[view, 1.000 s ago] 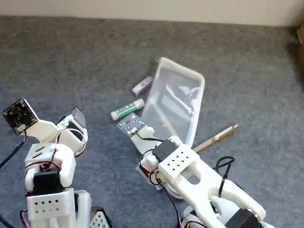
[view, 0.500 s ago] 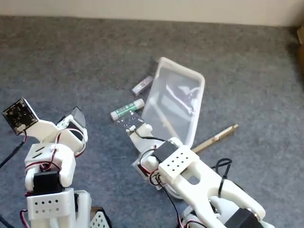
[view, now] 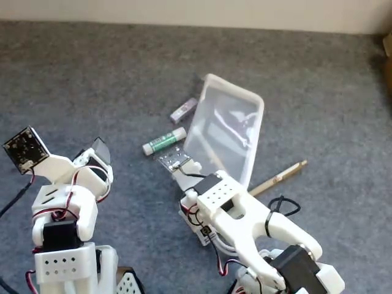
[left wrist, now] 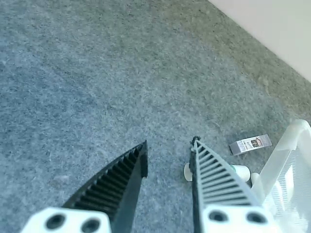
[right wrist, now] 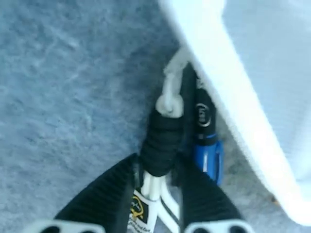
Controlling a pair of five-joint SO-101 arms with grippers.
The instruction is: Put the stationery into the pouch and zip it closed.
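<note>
The translucent white pouch (view: pixel 226 125) lies open on the grey carpet, with faint shapes showing through it. My right gripper (right wrist: pixel 158 165) is beside the pouch's white edge (right wrist: pixel 233 97), shut on a bundled white cable with a black wrap (right wrist: pixel 161 138). A blue and black pen (right wrist: pixel 206 145) lies between that cable and the pouch. In the high view the right arm (view: pixel 226 202) covers this spot. A green glue stick (view: pixel 164 141) and a small labelled eraser (view: pixel 184 110) lie left of the pouch. My left gripper (left wrist: pixel 169 143) hangs open above bare carpet, well short of them.
A wooden pencil (view: pixel 278 177) lies right of the pouch. The left arm's base (view: pixel 64 245) stands at the front left. In the left wrist view the eraser (left wrist: pixel 250 144), the glue stick (left wrist: pixel 240 171) and the pouch rim (left wrist: pixel 284 150) sit beyond the fingers.
The right arm has moved down a little, with its wrist turning a little. The left arm and the loose items have not moved.
</note>
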